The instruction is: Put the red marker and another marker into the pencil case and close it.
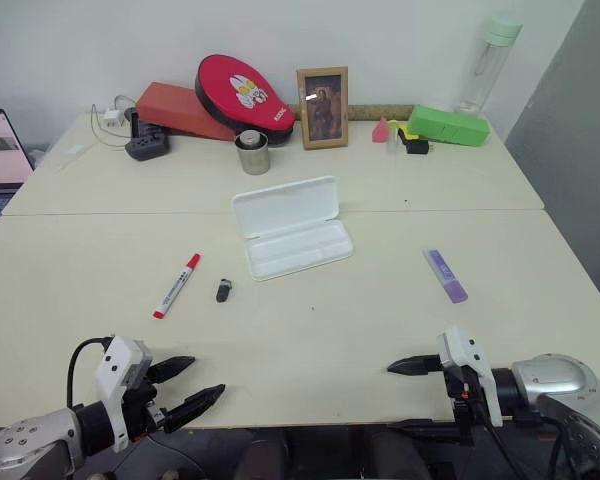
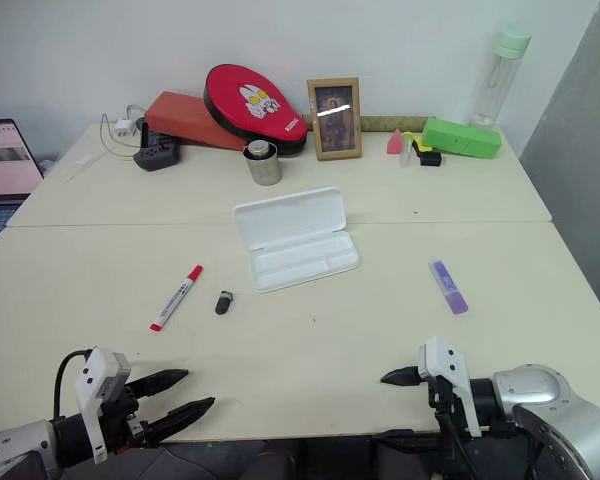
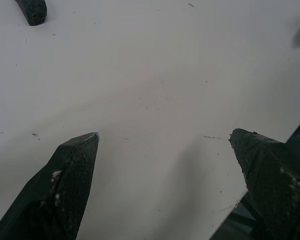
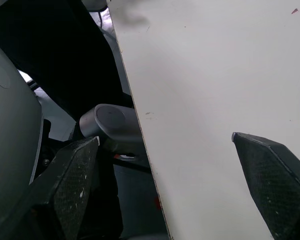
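The pencil case [image 1: 292, 226] lies open, empty. Red marker [image 1: 176, 285] lies left of the case; purple highlighter [image 1: 445, 275] lies right of it. Neither is picked up. Left gripper [image 1: 185, 384] and right gripper [image 1: 410, 396] hover nearer than the case, jaws wide, empty. Next: reach for the red marker.

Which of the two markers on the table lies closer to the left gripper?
The red marker; it lies left of the open pencil case, while the purple highlighter lies on the right.
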Controlling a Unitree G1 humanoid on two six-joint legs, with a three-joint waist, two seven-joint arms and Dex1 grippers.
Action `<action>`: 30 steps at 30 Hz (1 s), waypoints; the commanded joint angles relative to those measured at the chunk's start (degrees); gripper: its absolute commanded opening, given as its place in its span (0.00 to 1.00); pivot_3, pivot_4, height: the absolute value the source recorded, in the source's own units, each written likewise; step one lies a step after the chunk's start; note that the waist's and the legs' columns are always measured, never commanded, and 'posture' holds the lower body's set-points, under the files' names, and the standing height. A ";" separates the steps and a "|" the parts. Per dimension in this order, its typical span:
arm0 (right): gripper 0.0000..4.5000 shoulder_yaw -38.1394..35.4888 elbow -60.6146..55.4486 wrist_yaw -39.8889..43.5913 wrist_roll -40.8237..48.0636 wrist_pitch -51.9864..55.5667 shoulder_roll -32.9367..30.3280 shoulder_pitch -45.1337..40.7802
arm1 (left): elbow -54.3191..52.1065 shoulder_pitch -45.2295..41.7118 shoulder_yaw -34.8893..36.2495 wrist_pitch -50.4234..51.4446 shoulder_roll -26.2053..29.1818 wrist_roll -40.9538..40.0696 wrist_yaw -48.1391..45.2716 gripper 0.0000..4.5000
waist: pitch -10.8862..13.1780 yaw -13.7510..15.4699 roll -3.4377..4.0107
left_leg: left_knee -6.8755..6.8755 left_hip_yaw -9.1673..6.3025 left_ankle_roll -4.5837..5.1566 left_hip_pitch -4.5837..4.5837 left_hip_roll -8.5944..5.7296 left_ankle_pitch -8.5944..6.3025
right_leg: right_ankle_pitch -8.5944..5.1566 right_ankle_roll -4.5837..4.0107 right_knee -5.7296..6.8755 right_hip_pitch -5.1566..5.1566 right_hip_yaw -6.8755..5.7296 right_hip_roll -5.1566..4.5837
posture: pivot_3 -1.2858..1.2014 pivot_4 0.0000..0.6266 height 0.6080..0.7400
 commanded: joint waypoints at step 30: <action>1.00 0.34 0.75 0.62 1.34 0.74 -0.02 -6.22 | -2.98 -1.19 -0.69 0.43 0.40 -0.31 -0.14 0.99 | 0.01 0.23 -0.01 | -0.01 -0.01 -0.02 -0.02 0.00 -0.02 | 0.00 0.00 -0.06 0.00 0.00 0.00 | 0.52 0.24 1.00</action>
